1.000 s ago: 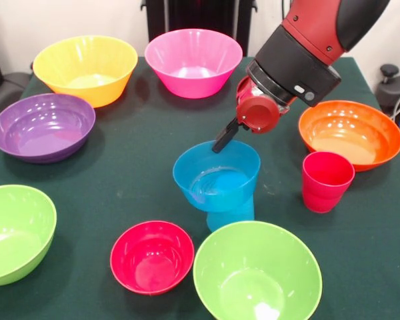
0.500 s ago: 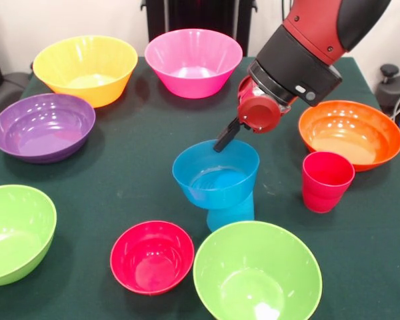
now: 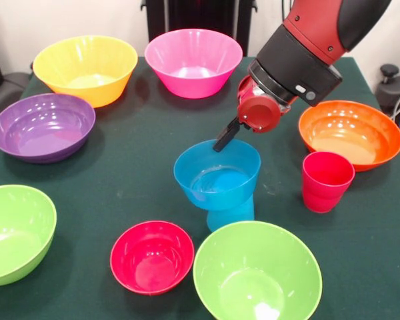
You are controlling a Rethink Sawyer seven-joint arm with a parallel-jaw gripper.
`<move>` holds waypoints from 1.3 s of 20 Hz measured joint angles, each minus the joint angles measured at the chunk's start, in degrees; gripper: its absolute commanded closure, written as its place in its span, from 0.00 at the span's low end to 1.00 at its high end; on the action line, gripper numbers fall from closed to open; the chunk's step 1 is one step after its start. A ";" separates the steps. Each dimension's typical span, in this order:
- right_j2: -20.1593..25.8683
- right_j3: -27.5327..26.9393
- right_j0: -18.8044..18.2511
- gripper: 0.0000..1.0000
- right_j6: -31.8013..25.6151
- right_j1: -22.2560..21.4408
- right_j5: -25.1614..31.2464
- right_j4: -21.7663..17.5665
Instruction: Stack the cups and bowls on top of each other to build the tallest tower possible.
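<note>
The red and black arm point(image 3: 307, 47) slants down from the upper right, its wrist tipped toward the middle of the surface point(image 3: 120, 180). The pincer point(image 3: 225, 137) hangs at the far rim of the blue bowl point(image 3: 217, 177); only one dark finger shows, so I cannot tell whether it is closed on the rim or on nothing. The blue bowl sits atop the light blue cup point(image 3: 232, 215), between the small red bowl point(image 3: 152, 257) and the red-pink cup point(image 3: 325, 181).

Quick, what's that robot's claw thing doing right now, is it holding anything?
Gripper: at the far rim of the blue bowl; closed, but whether it is holding it cannot be told.
</note>
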 measured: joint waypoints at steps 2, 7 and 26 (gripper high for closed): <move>-0.24 -0.12 0.00 1.00 0.00 0.18 0.00 0.00; -1.00 -0.66 -0.04 1.00 0.00 0.96 0.00 -0.01; -4.16 -3.00 -0.25 1.00 0.67 2.97 2.72 0.00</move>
